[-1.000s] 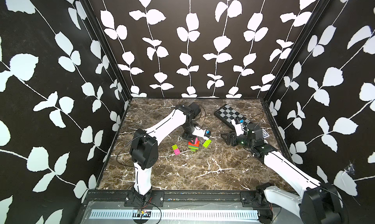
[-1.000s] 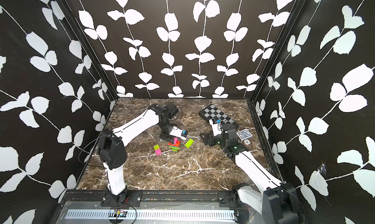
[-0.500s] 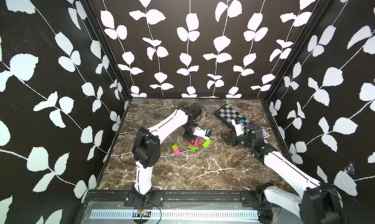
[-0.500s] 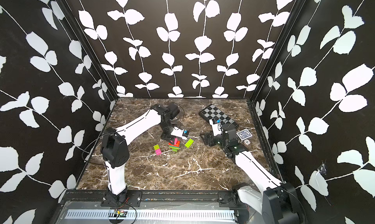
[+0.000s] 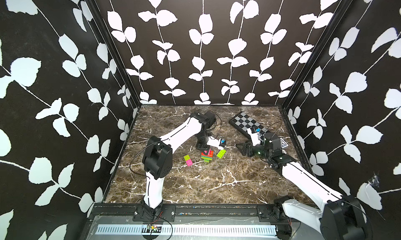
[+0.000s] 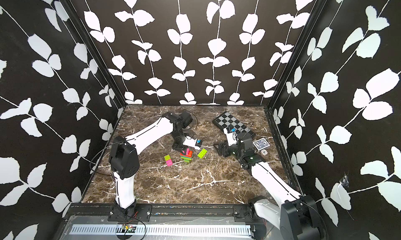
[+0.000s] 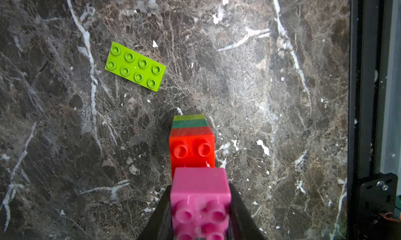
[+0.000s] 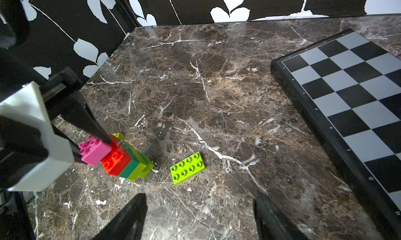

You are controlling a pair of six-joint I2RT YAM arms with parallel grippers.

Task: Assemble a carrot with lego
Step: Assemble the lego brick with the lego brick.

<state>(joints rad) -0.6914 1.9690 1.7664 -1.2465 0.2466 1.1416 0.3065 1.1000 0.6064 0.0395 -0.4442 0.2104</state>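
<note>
Carrot [image 5: 207, 156] sits mid-desk [image 5: 217, 184], striped lime, dark green and red. The left pincer [image 7: 199, 208] is clamped on the pink brick [image 8: 95, 152] at its top end, which touches the red layer. A loose lime brick [image 5: 221, 153] lies just beside and a lime-and-pink pair [image 5: 187, 160] lies near on the other side. Right pincer [image 8: 199, 217] wide, nothing in it, by the checkered board [image 5: 249, 123], whose rim letters are too small to read; bricks lie as a second ago.

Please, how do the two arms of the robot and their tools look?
Both the left arm and right arm have white links with a thin black line, joined by black joints. A thin black cable loops beside the left arm. The left tool and right tool have black tapered fingers.
</note>
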